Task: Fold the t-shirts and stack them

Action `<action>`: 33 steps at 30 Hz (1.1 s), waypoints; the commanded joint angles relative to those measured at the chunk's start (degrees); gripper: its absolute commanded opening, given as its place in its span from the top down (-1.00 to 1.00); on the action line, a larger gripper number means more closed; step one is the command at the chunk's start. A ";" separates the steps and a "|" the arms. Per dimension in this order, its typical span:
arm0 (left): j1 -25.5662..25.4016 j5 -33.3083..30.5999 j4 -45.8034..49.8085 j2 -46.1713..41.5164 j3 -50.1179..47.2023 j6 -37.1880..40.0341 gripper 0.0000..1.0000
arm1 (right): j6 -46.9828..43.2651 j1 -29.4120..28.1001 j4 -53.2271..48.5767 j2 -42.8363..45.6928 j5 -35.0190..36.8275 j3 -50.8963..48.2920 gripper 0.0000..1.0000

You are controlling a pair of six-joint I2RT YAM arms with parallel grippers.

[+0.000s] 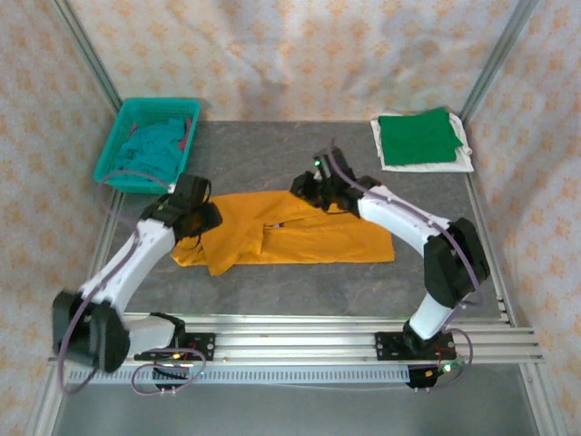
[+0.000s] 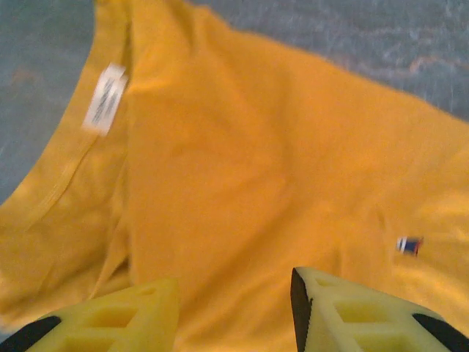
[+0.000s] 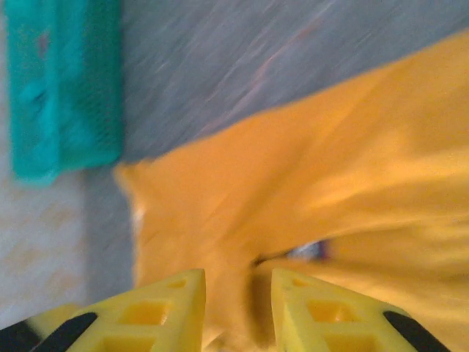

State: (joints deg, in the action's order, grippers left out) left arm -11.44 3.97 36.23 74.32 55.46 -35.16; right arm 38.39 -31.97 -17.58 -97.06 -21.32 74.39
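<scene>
Folding of the orange tee (image 1: 300, 238) is the step in hand, by my reading. It lies rumpled on the counter (image 1: 272, 154), one side already lapped over but not yet squared.

From the top view, the left claw (image 1: 201, 216) sits over the tee's left end and the right claw (image 1: 313, 186) is at its far edge. A green tee (image 1: 418, 136) lies folded on a white tee (image 1: 465, 159) beyond the orange tee's right end. The basket (image 1: 150, 145), holding a teal tee (image 1: 154, 150), stands beyond its left end. This overview gives the layout, but not how either claw is set.

The left wrist view settles that for its own claw (image 2: 234, 308): the jaws stand wide, with orange cloth below them and nothing held. It also shows the neck label (image 2: 105, 97) and a small tag (image 2: 410, 244), both too fine for the top view.

In the blurred right wrist view, that claw (image 3: 238, 308) is narrow. Creases of the tee run into the gap, but the cloth lies below it, not held. The basket (image 3: 62, 88) shows past the tee's edge.

The next move probably calls for both claws to close on the tee. Both could then lift together and lay the cloth over evenly before the tee joins the green-and-white stack.
</scene>
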 commanded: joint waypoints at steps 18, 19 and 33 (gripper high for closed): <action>8.35 0.96 -8.72 32.68 12.70 6.75 0.20 | -13.27 22.48 -22.42 -7.10 14.39 0.40 0.35; 8.37 0.94 -8.80 32.81 12.52 6.79 0.20 | -12.01 23.73 -20.67 -6.75 10.67 -1.34 0.33; 8.44 2.25 -9.55 33.17 11.61 7.82 0.23 | 6.34 27.49 6.03 0.62 -2.22 -17.58 0.22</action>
State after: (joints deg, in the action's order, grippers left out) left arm -2.98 6.61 27.33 107.20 68.03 -28.38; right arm 38.92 -4.67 -19.31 -98.26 -21.34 58.46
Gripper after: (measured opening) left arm 0.387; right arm 0.390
